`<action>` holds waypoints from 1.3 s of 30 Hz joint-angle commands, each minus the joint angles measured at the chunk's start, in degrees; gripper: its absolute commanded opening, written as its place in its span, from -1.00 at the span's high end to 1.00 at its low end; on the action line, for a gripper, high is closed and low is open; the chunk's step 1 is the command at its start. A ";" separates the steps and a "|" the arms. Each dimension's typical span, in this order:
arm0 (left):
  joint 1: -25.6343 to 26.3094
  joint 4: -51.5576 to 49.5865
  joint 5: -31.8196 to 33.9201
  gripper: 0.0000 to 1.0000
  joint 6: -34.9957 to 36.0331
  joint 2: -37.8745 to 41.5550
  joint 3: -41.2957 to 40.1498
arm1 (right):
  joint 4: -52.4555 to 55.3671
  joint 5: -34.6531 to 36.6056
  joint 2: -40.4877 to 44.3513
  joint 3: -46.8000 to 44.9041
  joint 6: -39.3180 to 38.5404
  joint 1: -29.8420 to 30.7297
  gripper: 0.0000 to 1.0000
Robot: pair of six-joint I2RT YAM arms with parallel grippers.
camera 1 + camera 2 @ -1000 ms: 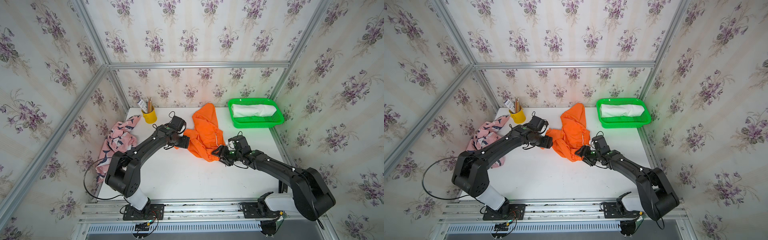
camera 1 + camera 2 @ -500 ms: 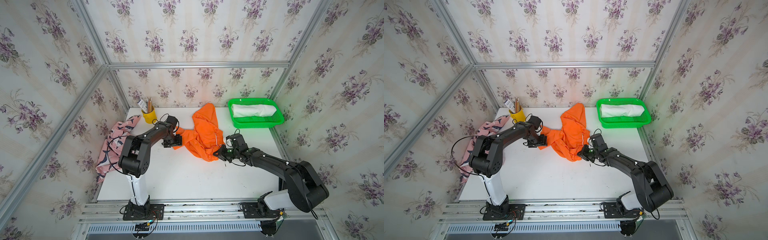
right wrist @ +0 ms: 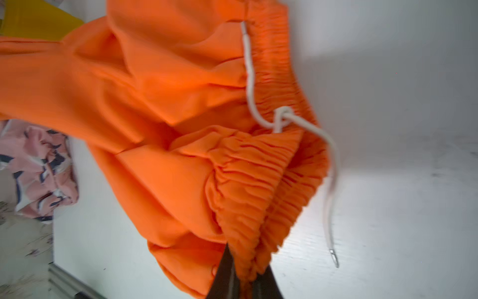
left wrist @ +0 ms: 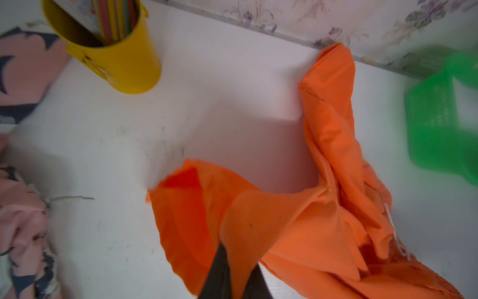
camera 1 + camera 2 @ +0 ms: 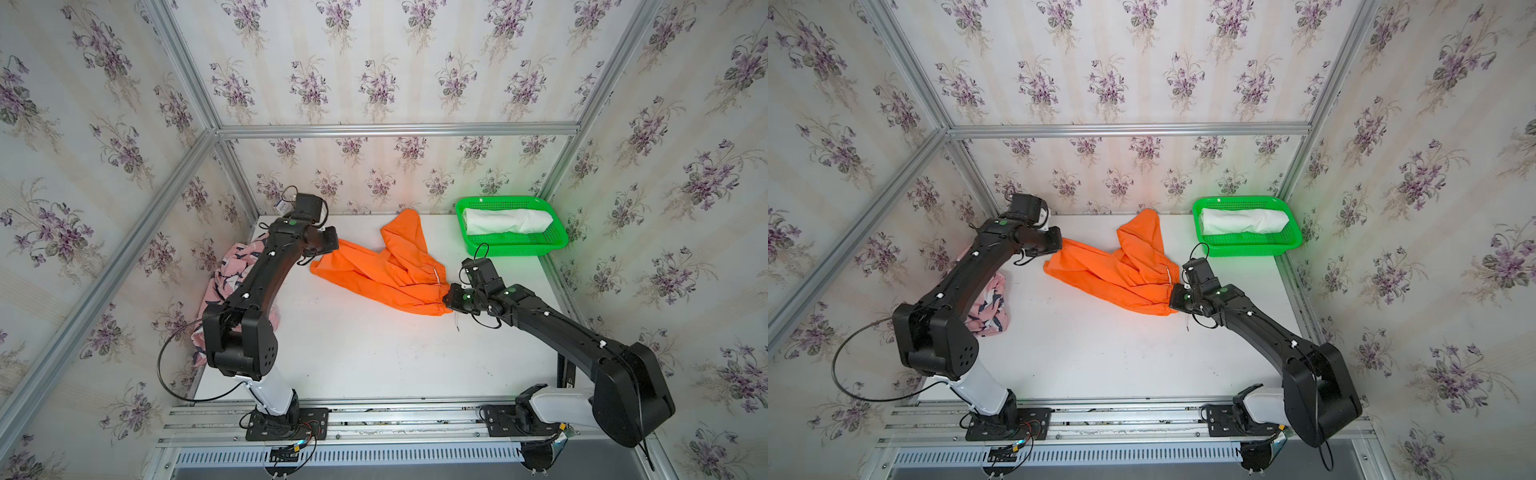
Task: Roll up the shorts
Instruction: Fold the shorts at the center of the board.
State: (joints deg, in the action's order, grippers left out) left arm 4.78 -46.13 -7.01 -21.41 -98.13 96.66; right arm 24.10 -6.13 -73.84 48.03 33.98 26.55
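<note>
Left hand (image 5: 332, 249), right hand (image 5: 446, 300) each clenched on orange shorts (image 5: 374, 274); scuffed white tabletop (image 5: 374, 353), floral-papered walls (image 5: 374, 62).

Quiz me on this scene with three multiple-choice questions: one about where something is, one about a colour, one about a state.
1. Where do the white shorts lie?
A) in the green basket
B) on the bare table
C) hanging off the table's edge

2. What colour is the drawstring on the orange shorts?
A) black
B) white
C) orange

3. The right gripper is:
A) open over bare table
B) shut on the basket rim
C) shut on the orange shorts' waistband

Answers:
1 A: both top views show the white roll inside the basket.
2 B: the right wrist view shows a white cord.
3 C: it pinches the gathered waistband.
</note>
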 commanded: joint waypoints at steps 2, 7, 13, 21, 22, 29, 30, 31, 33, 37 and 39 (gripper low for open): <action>-4.41 -9.22 0.95 0.45 2.51 -6.68 6.60 | 4.99 7.38 1.78 -2.20 -2.55 -2.27 1.00; -6.01 -8.50 -0.29 -0.20 1.21 -9.89 2.44 | 2.42 6.43 -0.72 -4.29 -1.82 -2.44 1.00; -5.51 -3.63 -0.42 -0.41 -1.61 2.39 -14.47 | -2.05 5.92 -5.69 -3.43 -1.65 -2.49 1.00; 1.01 -7.22 0.43 -0.42 -11.83 22.53 -37.48 | -4.25 6.32 -17.02 5.91 -5.69 -6.30 1.00; 2.54 -7.90 0.73 -0.42 -14.08 24.54 -39.71 | -4.02 5.87 -18.77 7.76 -6.29 -7.31 1.00; 15.50 -9.25 0.06 -0.43 -28.26 35.43 -53.07 | -2.91 4.83 -23.28 12.97 -9.15 -9.83 1.00; 16.86 -9.46 0.10 -0.43 -30.09 36.09 -54.51 | -2.86 4.73 -23.28 12.97 -9.32 -9.93 1.00; 18.18 -9.67 0.23 -0.42 -31.57 36.63 -55.99 | -2.81 4.72 -23.19 12.85 -9.45 -9.93 1.00; 20.57 -10.18 0.71 -0.39 -33.92 37.03 -58.29 | -2.87 4.79 -22.80 12.23 -9.54 -10.11 1.00; 25.59 -9.05 2.40 -0.33 -37.17 35.95 -60.44 | -3.27 4.20 -21.96 10.56 -9.37 -10.29 1.00; 26.63 -8.63 3.33 -0.28 -37.41 34.26 -60.29 | -3.27 4.04 -21.70 10.22 -9.45 -10.29 1.00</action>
State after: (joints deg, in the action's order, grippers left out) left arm 30.44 -55.18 -6.28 -55.42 -62.70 36.40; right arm 20.86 -1.45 -96.05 58.54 25.08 16.32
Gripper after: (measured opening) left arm 0.647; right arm 0.103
